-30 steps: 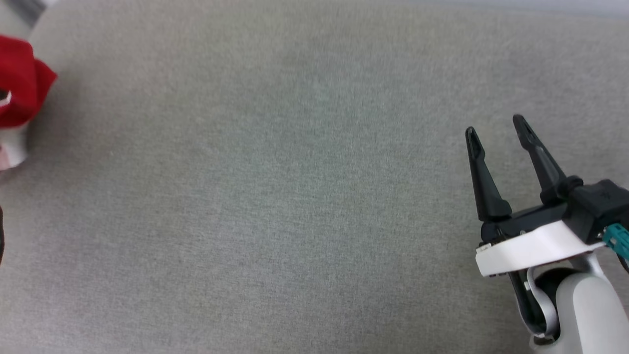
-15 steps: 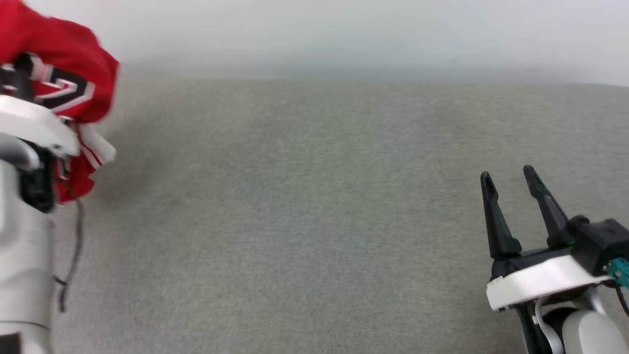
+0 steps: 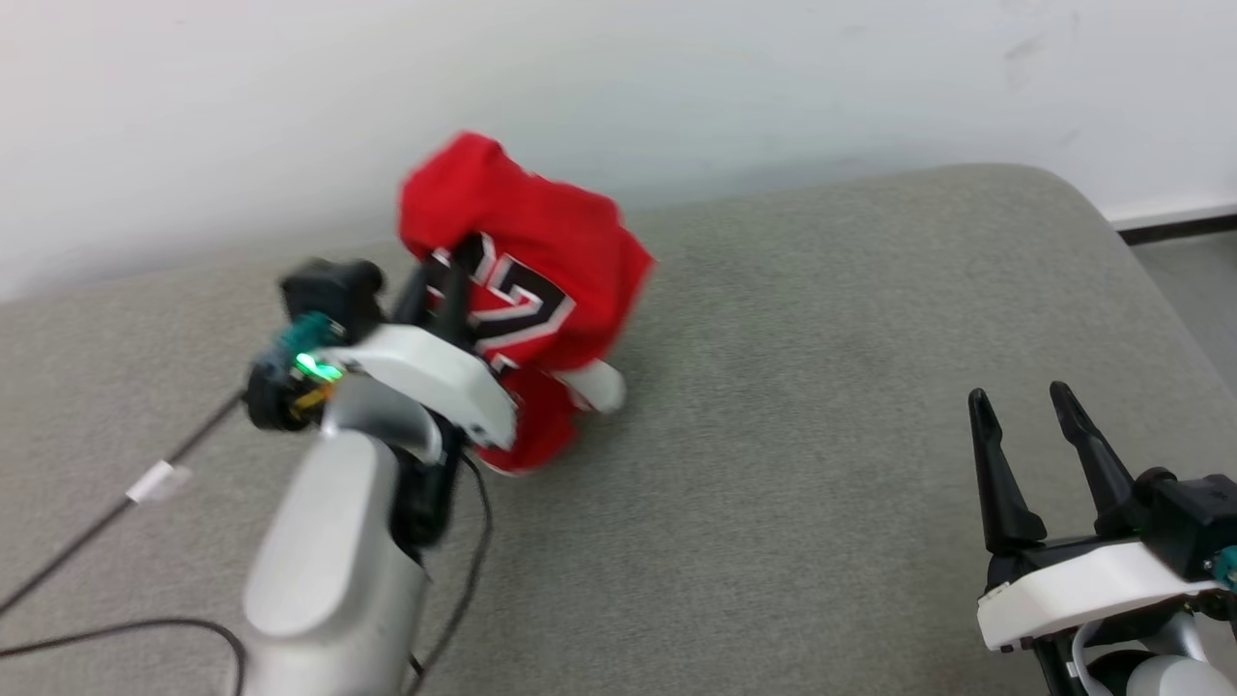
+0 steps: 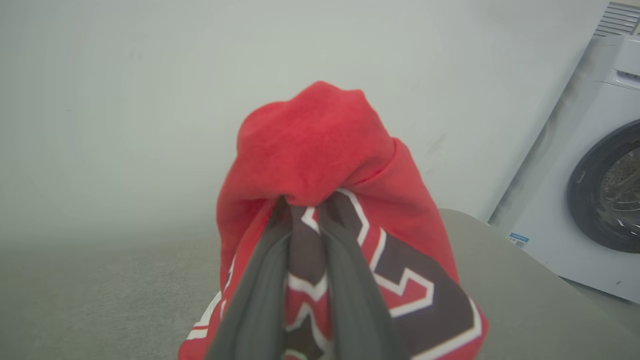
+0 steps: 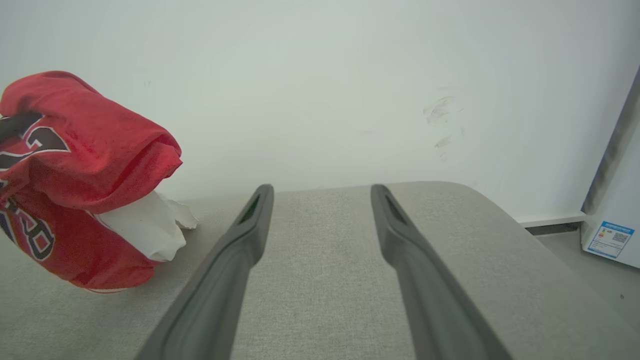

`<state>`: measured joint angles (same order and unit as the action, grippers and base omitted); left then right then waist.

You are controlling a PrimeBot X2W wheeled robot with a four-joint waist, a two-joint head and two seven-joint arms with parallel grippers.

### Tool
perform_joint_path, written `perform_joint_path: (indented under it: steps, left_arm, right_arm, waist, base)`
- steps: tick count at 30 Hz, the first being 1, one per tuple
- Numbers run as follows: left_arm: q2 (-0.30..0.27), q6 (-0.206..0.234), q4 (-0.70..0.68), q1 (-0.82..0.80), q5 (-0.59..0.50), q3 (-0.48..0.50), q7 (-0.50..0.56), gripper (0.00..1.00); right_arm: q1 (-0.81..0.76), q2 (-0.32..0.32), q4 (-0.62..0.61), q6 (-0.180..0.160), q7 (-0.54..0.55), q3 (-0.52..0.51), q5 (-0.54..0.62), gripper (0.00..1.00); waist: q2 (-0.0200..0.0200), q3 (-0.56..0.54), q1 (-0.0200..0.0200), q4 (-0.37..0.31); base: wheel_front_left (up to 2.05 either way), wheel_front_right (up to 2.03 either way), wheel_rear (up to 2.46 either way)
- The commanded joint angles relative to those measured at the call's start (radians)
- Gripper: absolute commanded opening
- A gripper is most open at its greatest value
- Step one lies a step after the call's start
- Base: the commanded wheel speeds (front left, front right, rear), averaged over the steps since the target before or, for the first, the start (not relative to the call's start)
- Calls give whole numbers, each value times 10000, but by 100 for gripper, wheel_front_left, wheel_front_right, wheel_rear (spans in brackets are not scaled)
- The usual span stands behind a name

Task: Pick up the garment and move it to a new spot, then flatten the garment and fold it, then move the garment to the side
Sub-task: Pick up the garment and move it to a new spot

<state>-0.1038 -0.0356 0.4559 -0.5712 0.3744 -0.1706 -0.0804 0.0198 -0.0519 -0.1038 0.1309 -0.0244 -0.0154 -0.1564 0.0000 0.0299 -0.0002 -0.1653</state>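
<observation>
Fingers (image 4: 260, 280) of the left gripper (image 4: 307, 205) clamped the bunched garment (image 3: 541, 222) over the tabletop (image 3: 773, 483), while the right gripper (image 3: 1020, 391) stood with fingers (image 5: 235, 260) spread open.

even soft daylight, faint shadows, slight motion blur

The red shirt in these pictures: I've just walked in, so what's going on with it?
The robot's left gripper has its jaws shut on the garment and holds it up in a crumpled bundle over the grey padded surface, close to the white wall. Whether its lower end touches the surface is unclear. The right gripper waits off to the side, jaws open and empty. The garment is not yet flattened or folded.
</observation>
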Motion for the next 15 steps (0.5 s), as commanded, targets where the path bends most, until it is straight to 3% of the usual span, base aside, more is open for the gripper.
perform_joint_path:
  steps: [1, 6, 13, 14, 15]
  left_arm:
    - [166, -53, -399, 528, 84, -345, 140, 0]
    - [390, -145, -631, 1490, 205, -1262, 389, 0]
    - [522, 3, 55, 2956, 479, -2703, 589, 0]
    - [522, 19, 126, 3041, 534, -2827, 497, 33]
    - [529, 40, 154, 3099, 608, -2958, 433, 94]
  right_arm:
    - [-119, 23, -86, -3, 38, -40, -97, 100]
    - [-181, 26, -96, -3, 45, -92, -173, 100]
    - [-84, 24, 26, -3, -9, -25, -265, 100]
    - [-60, 24, 49, -3, -9, -7, -285, 100]
    - [-34, 22, 66, -3, -13, -7, -267, 100]
  waist:
    - [0, 57, 2, -405]
    - [0, 215, 2, -539]
    - [0, 361, 2, -419]
    - [0, 357, 2, -375]
    - [0, 343, 2, -320]
  base:
    - [0, 0, 0]
    - [0, 0, 0]
    - [0, 0, 0]
    - [0, 0, 0]
    - [0, 0, 0]
